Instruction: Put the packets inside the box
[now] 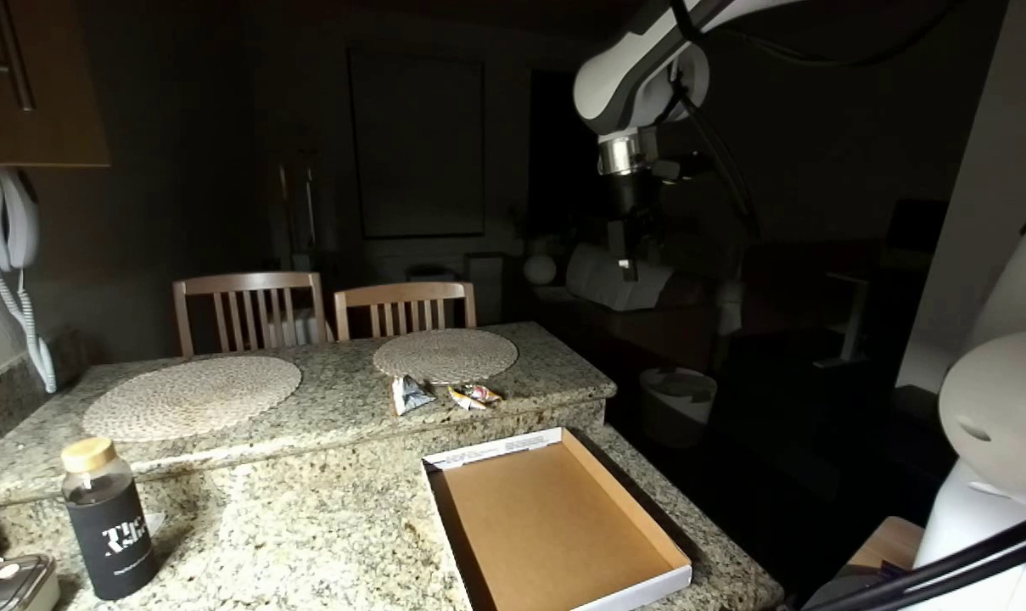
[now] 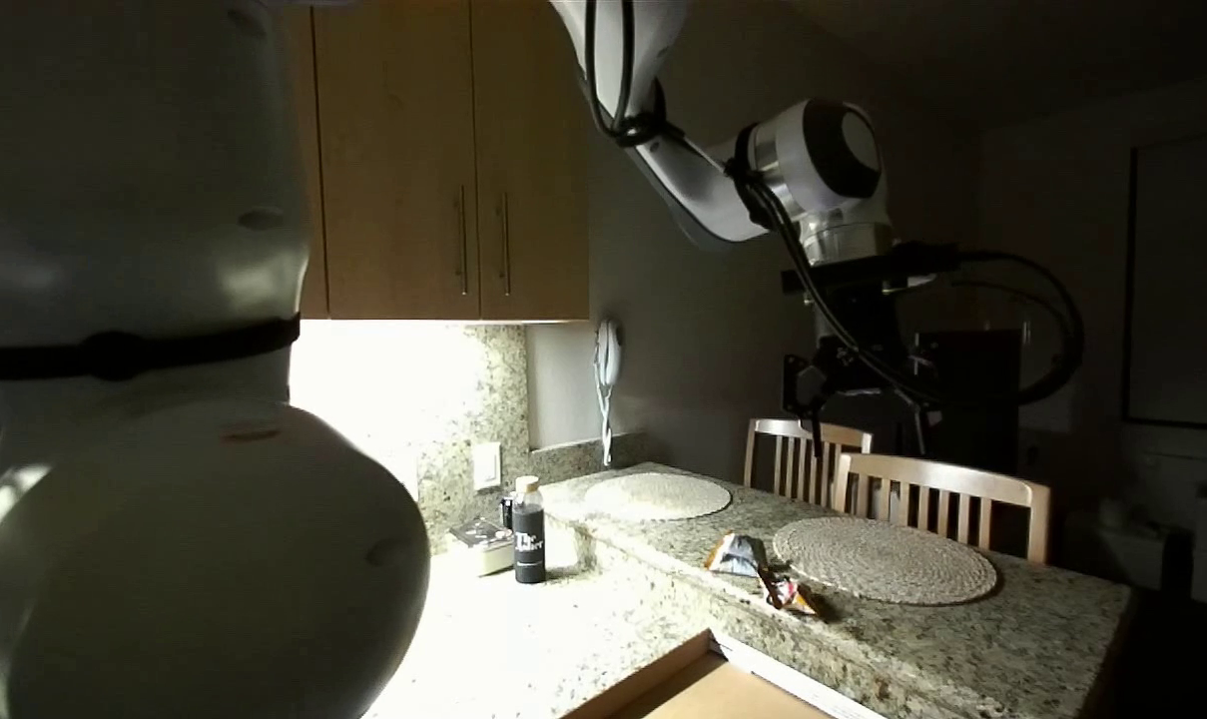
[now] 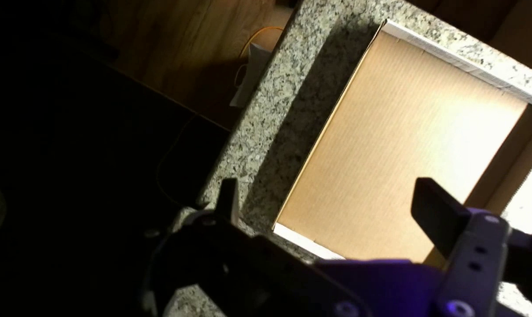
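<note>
Two small packets lie on the raised granite ledge. One is silvery with orange edges [image 1: 411, 395] and also shows in an exterior view [image 2: 738, 554]. The second, orange, white and red [image 1: 473, 396], lies beside it [image 2: 788, 593]. The box [image 1: 546, 522] is a shallow cardboard tray with a brown floor and white rim on the lower counter; its corner shows in an exterior view [image 2: 723, 694]. Its visible floor is bare. My gripper [image 1: 630, 270] is open and empty, high above the counter, also in an exterior view [image 2: 869, 439]. In the wrist view, the box [image 3: 380, 132] lies below the open fingers [image 3: 326, 181].
Round woven placemats [image 1: 194, 397] [image 1: 446, 355] lie on the ledge, one right behind the packets. A dark-sleeved bottle [image 1: 112, 522] and a lidded container [image 1: 12, 584] stand on the lower counter. The ledge is a step above the box. Wooden chairs [image 1: 249, 314] stand behind.
</note>
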You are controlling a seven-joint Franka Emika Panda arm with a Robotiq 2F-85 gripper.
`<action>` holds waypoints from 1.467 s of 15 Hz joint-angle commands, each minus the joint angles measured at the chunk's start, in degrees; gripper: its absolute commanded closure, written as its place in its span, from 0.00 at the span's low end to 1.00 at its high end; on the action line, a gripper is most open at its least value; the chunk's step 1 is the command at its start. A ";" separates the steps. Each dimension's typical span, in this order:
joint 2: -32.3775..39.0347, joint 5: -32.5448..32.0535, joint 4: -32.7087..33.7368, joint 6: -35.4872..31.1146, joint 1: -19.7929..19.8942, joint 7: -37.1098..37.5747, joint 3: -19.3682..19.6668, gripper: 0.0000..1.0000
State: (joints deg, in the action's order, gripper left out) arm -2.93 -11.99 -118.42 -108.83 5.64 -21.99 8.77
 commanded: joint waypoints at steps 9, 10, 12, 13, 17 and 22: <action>15.01 18.48 10.90 -11.20 0.18 4.27 -5.25 0.00; 14.87 21.18 9.87 -13.55 0.31 4.36 -5.63 0.00; 15.47 19.68 10.81 -12.68 0.02 3.69 -5.47 0.00; 15.73 20.08 10.72 -13.28 0.00 3.71 -5.65 0.00; 15.86 20.06 10.95 -13.15 0.04 3.71 -5.68 0.00; 24.37 14.80 17.95 -17.37 -3.81 12.54 -7.10 0.00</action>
State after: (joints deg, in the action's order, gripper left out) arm 15.24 5.40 -106.14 -122.83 3.87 -15.59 2.83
